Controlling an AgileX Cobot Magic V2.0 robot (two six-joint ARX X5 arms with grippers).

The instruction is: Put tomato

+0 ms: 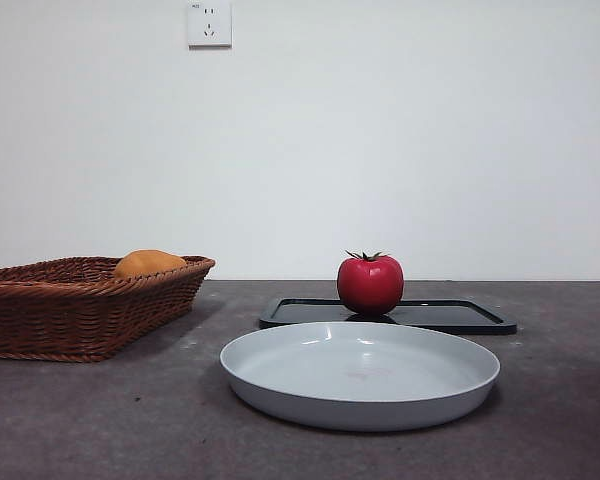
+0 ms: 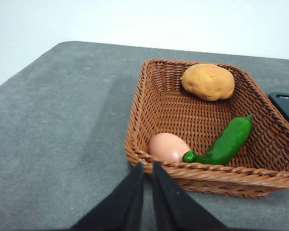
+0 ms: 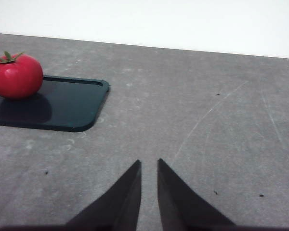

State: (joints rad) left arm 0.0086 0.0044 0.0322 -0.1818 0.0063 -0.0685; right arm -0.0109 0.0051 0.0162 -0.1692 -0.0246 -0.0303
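Your left gripper [image 2: 147, 169] holds nothing; its two black jaws stand almost together, a thin slit between the tips. It hangs just outside the near rim of the brown woven wicker basket [image 2: 149, 103]. Inside that basket you have a pale pink egg-shaped item [image 2: 167, 147] against the near wall, a glossy green pepper [image 2: 226, 141] lying aslant beside it with its stem end touching the egg shape, and a rough orange-tan rounded fruit [image 2: 208, 81] in the far corner.

Your right gripper [image 3: 149, 166] is likewise empty, jaws narrowed to a slim gap, poised over the bare grey table [image 3: 207, 125]. Well apart from it lies the flat black rectangular tray [image 3: 62, 103], and on that tray sits the glossy red round tomato [image 3: 15, 75], upright, green stem on top.

From the front, the tomato rests on the tray behind a shallow round pale-grey plate [image 1: 280, 385], which holds nothing. The basket stands to the plate's side, apart from it. A white wall socket [image 1: 209, 23] is mounted above.
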